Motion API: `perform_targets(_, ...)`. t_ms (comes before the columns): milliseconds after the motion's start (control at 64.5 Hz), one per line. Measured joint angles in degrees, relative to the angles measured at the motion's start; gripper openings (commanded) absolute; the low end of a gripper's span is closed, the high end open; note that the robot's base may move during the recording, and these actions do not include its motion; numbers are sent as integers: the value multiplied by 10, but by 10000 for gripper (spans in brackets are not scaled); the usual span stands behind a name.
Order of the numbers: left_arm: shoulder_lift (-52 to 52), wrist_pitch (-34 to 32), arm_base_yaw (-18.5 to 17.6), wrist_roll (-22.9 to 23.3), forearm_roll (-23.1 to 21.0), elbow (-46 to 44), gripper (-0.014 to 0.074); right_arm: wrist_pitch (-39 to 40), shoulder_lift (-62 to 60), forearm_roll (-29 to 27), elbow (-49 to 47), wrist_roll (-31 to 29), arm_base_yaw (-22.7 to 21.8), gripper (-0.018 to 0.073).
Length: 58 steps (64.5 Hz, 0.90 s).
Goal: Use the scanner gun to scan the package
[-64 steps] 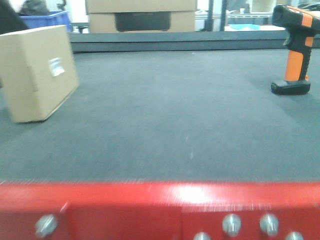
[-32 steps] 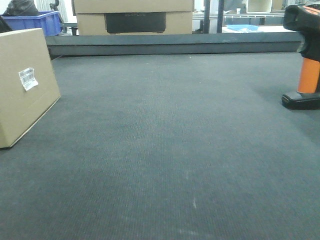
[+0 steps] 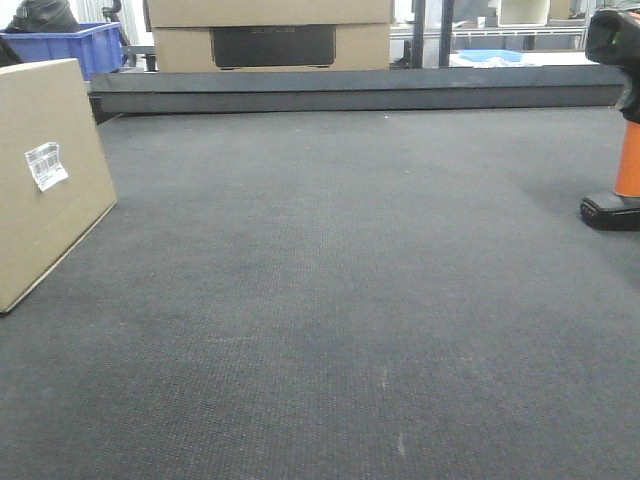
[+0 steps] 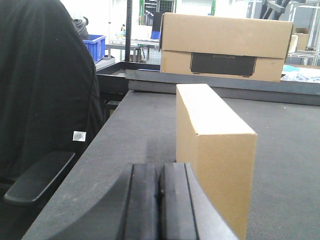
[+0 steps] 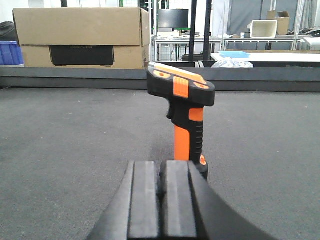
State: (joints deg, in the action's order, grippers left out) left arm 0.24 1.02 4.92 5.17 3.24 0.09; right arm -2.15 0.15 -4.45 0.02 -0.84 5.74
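The package [image 3: 45, 185] is a plain tan box at the far left of the dark mat, its white label [image 3: 46, 165] facing the middle; the left wrist view shows the package [image 4: 212, 145] end-on. My left gripper [image 4: 160, 172] is shut and empty, just short of the box's near left corner. The scanner gun [image 5: 182, 117] stands upright on its black base, orange handle under a black head. In the front view the scanner gun [image 3: 620, 130] is cut by the right edge. My right gripper [image 5: 161, 172] is shut and empty, right in front of its base.
Larger stacked cardboard boxes with a black panel [image 3: 268, 35] stand behind the mat's raised back edge [image 3: 350, 90]. A blue bin [image 3: 70, 45] sits at the back left. A black chair [image 4: 45, 115] stands off the table's left side.
The front view has risen and moved forward: the red bar at the bottom is gone, and both the package and the scanner gun have slid outward toward the frame edges.
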Motion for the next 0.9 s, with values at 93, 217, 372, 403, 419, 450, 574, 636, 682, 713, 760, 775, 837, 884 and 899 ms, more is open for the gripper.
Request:
perform_targets(93,0,0,0,0,0,0,-101,0,0,0,0,0,0,-168)
perform_targets(217,0,0,0,0,0,0,-101,0,0,0,0,0,0,-168)
perform_targets(372,0,0,0,0,0,0,-101,0,0,0,0,0,0,-168)
perform_targets(403,0,0,0,0,0,0,-101,0,0,0,0,0,0,-168)
perform_targets(419,0,0,0,0,0,0,-101,0,0,0,0,0,0,-168)
perform_targets(450,0,0,0,0,0,0,-101,0,0,0,0,0,0,-168)
perform_targets(574,0,-1,0,0,0,0,-101,0,0,0,0,0,0,-168)
perform_targets(636,0,-7,0,0,-1,0,-101,0,0,0,0,0,0,-168)
perform_targets(682,0,-10,0,0,-3,0,-101,0,0,0,0,0,0,-168)
perform_targets(713,-1,-10,0,0,-4,-1,-101,0,0,0,0,0,0,-168)
perform_targets(760,-1,5,0,0,-5,-14,-101,0,0,0,0,0,0,-168)
perform_targets(775,-1,9,0,0,-5,-19,-101,0,0,0,0,0,0,-168)
perform_targets(837,3,33,0,0,-5,-52,-101,0,0,0,0,0,0,-168)
perform_targets(884,18,57,0,0,-5,-85,-101,0,0,0,0,0,0,-168)
perform_targets(899,23,66,0,0,-5,-95,-101,0,0,0,0,0,0,-168)
